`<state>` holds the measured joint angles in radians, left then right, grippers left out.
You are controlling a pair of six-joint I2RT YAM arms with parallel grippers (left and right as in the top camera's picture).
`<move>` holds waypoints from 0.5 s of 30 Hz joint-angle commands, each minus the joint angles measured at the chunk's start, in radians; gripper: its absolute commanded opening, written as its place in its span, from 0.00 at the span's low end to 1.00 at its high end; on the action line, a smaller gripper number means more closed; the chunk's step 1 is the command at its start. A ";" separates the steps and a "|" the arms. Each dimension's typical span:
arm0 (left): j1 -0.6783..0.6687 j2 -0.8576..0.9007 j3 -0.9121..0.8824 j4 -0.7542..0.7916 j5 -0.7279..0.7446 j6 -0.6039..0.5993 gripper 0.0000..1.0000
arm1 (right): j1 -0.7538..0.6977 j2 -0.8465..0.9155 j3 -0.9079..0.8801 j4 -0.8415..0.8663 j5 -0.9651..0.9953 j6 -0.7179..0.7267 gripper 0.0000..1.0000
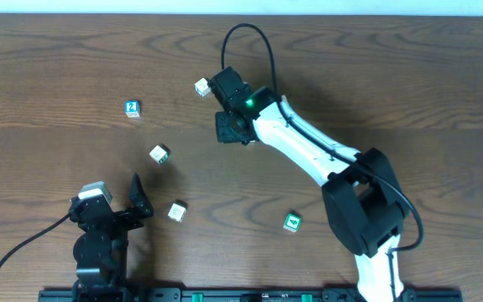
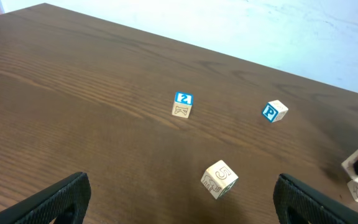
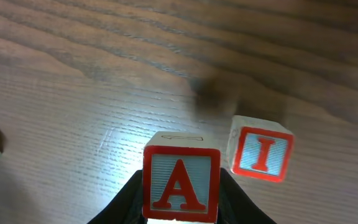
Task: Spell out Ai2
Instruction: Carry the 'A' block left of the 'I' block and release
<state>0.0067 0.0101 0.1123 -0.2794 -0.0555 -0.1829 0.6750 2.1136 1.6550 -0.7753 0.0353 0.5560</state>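
Observation:
My right gripper (image 1: pixel 235 127) (image 3: pixel 181 214) is shut on the red letter A block (image 3: pixel 181 182) at the back middle of the table. The red letter I block (image 3: pixel 261 154) lies just right of the A block in the right wrist view, close but apart from it. In the overhead view both are hidden under that gripper. The blue 2 block (image 1: pixel 132 107) (image 2: pixel 183 104) lies alone at the back left. My left gripper (image 1: pixel 111 208) (image 2: pixel 182 202) is open and empty near the front left.
A blue P block (image 2: pixel 274 111) and a 5 block (image 2: pixel 219 179) lie ahead of my left gripper. Other blocks lie at the front left (image 1: pixel 177 211) and front right (green) (image 1: pixel 292 221).

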 commanded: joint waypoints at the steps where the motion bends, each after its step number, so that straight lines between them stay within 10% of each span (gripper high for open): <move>1: 0.006 -0.006 -0.024 -0.008 0.001 0.000 0.95 | 0.019 0.016 0.018 0.005 0.054 0.024 0.01; 15: 0.006 -0.006 -0.024 -0.008 0.001 0.000 0.95 | 0.023 0.060 0.018 0.035 0.065 0.035 0.02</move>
<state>0.0067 0.0101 0.1123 -0.2794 -0.0555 -0.1829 0.6891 2.1574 1.6550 -0.7471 0.0807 0.5735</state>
